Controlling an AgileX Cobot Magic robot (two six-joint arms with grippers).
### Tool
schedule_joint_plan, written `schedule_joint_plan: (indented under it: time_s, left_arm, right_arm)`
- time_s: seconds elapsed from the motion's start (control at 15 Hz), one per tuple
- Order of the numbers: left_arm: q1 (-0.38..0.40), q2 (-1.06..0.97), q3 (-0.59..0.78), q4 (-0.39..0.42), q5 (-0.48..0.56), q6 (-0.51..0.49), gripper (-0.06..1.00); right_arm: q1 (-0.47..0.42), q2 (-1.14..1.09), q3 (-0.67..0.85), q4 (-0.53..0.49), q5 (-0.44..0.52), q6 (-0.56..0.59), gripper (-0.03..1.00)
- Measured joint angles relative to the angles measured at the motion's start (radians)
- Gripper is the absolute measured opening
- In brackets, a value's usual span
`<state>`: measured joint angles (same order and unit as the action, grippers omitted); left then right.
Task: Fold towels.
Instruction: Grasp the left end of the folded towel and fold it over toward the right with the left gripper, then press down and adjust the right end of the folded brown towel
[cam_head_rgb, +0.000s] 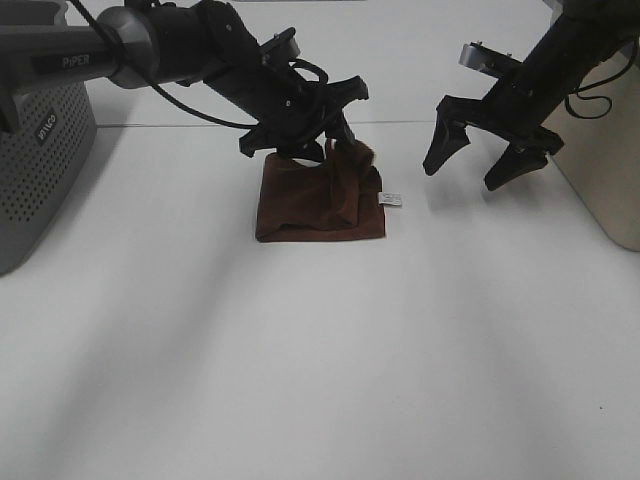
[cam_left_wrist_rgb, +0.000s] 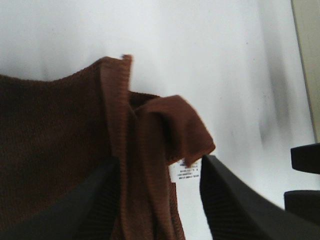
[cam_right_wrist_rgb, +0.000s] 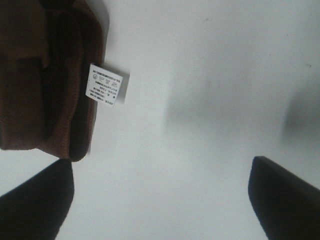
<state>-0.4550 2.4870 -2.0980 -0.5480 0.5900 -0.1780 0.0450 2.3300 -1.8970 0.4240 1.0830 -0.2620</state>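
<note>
A grey perforated basket (cam_head_rgb: 40, 150) sat well to the left of the towel (cam_head_rgb: 315, 205), which lay on the white table (cam_head_rgb: 320, 380) as a rumpled, partly folded square. The left gripper (cam_left_wrist_rgb: 160, 165) hung over the towel's far edge with its jaws apart, and a loose ridge of hem stood between them, clamped by neither finger. That ridge rose into a small peak (cam_head_rgb: 352, 155) at the towel's far right corner, so to my eye the fold was laid but not flat. I thought the left arm ought to lift straight up, so that neither finger snagged the hem and dragged the layer back. The white tag (cam_head_rgb: 392, 200) stuck out from the towel's right edge. Just right of the towel and above the table, the right gripper (cam_head_rgb: 463, 177) hovered with jaws wide and holding nothing, well placed to press the peak down. A beige bin (cam_head_rgb: 610, 190) stood further right of the towel.
</note>
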Motion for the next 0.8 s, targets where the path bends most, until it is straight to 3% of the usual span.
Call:
schedule_joint_plan:
  time_s: [0.07, 0.27, 0.47, 0.6, 0.8]
  left_arm:
    - [0.0, 0.0, 0.0, 0.0, 0.0, 0.0, 0.47]
    - [0.001, -0.001, 0.0, -0.064, -0.045, -0.002, 0.61]
    - [0.025, -0.049, 0.0, -0.068, 0.018, 0.021, 0.7]
    - [0.065, -0.126, 0.0, -0.066, 0.111, 0.094, 0.7]
    - [0.131, -0.274, 0.0, 0.002, 0.225, 0.178, 0.7]
  right_arm:
    - [0.0, 0.0, 0.0, 0.0, 0.0, 0.0, 0.9]
    - [0.0, 0.0, 0.0, 0.001, 0.008, 0.004, 0.9]
    - [0.0, -0.023, 0.0, 0.042, 0.023, -0.007, 0.9]
    - [0.0, -0.05, -0.001, 0.193, 0.037, -0.065, 0.9]
    - [0.026, -0.049, -0.002, 0.491, 0.05, -0.205, 0.9]
